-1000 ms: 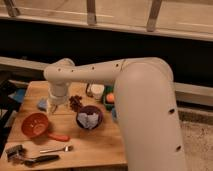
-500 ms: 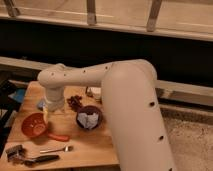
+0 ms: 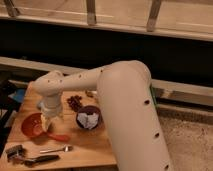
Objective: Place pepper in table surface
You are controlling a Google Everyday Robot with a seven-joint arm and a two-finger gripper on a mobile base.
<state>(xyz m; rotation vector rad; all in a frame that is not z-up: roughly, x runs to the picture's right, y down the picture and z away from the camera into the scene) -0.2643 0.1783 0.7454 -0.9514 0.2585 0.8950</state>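
Observation:
The pepper is slim and red-orange. It lies on the light-brown wooden table surface, just right of the round orange strainer bowl. My white arm reaches in from the right and bends down over the left part of the table. My gripper hangs at the arm's end, low over the bowl's right rim and just above and left of the pepper. The arm hides the back middle of the table.
A dark purple bowl with something white in it stands right of the gripper. A cluster of dark red fruit lies behind it. A spoon, a black-handled tool and a metal piece lie near the front edge.
My arm has swung left and down across the table. The gripper has come from near the dark fruit to the orange bowl's right rim, above the pepper.

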